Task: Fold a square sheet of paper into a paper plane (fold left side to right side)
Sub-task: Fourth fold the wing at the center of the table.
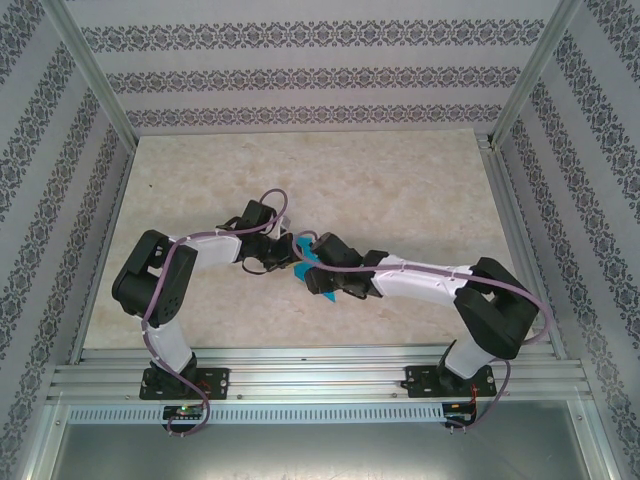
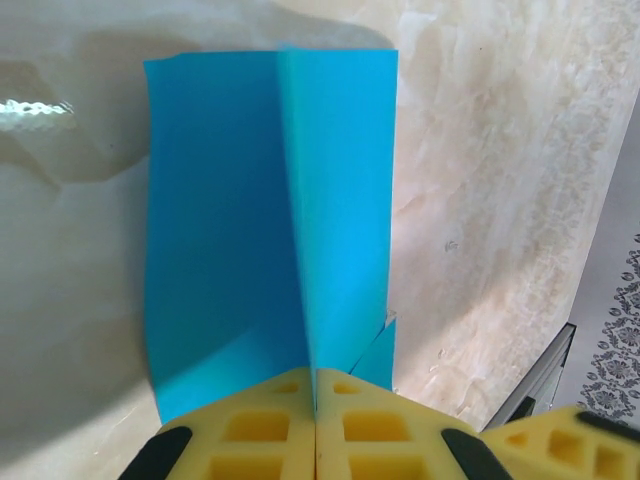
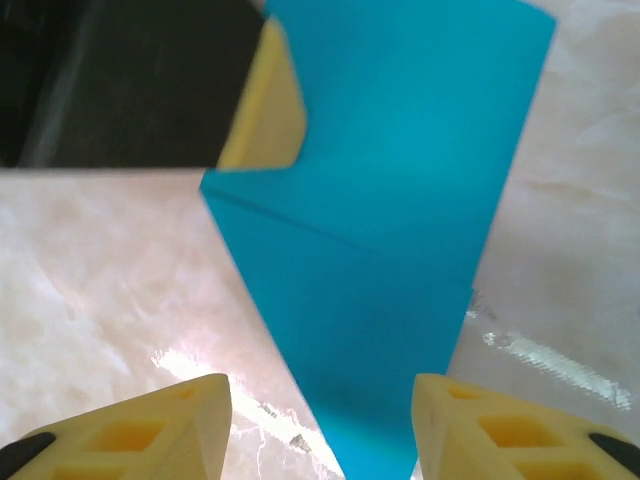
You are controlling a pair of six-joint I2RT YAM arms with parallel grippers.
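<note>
Some creases show on paper plane [image 2: 220, 230], more folding likely left; left gripper [image 2: 315, 420] pinches its near end, right gripper [image 3: 320, 430] straddles it, open.

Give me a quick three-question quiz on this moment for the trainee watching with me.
1. True or false: the left gripper is shut on the blue paper.
2. The right gripper is: A open, B shut on the paper, C shut on nothing.
3. Fill in: the left gripper's pads are ____ in colour.
Key: 1 true; 2 A; 3 yellow.
</note>
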